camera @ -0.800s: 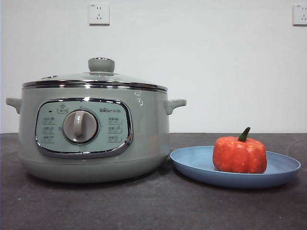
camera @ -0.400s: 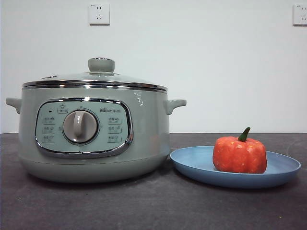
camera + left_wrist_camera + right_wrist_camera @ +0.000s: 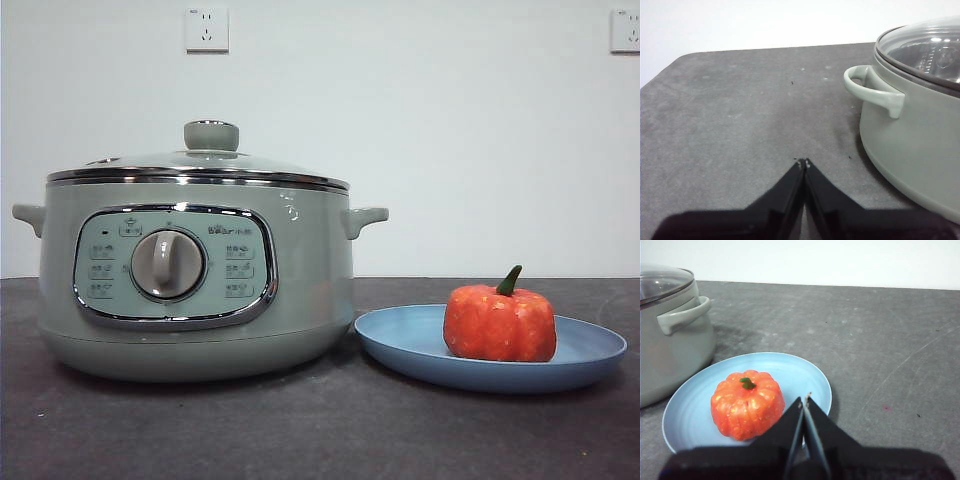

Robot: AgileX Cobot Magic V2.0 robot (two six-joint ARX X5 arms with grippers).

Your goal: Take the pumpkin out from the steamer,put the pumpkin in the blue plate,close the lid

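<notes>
I count one pumpkin (image 3: 500,323): it sits upright in the blue plate (image 3: 400,345), green stem up, resting on the plate's floor toward the side farther from the pot. There is one plate, and the pumpkin is the only thing in it. The plate lies flat on the dark table (image 3: 300,430), its rim just beside the base of the steamer (image 3: 300,280); I cannot tell whether the two touch.

There is one steamer, standing on the table with its control panel and central dial (image 3: 167,264) facing the front camera and a handle on each side. One lid (image 3: 211,135) sits closed on it, steel rim seated level on the pot's edge, knob on top. Through the glass in the left wrist view (image 3: 930,45) I see only reflections and the inner wall; what is inside is not clear to me.

I have two grippers, neither visible from the front. The left gripper (image 3: 804,161) hovers over bare table beside the steamer's handle (image 3: 875,90), its two jaws pressed together with nothing between them. The right gripper (image 3: 804,399) hangs near the plate's rim, just beside the pumpkin (image 3: 746,403), its jaws likewise closed together and holding nothing.

On the wall behind I count two sockets (image 3: 206,29), one above the steamer and one at the far edge (image 3: 626,30).
</notes>
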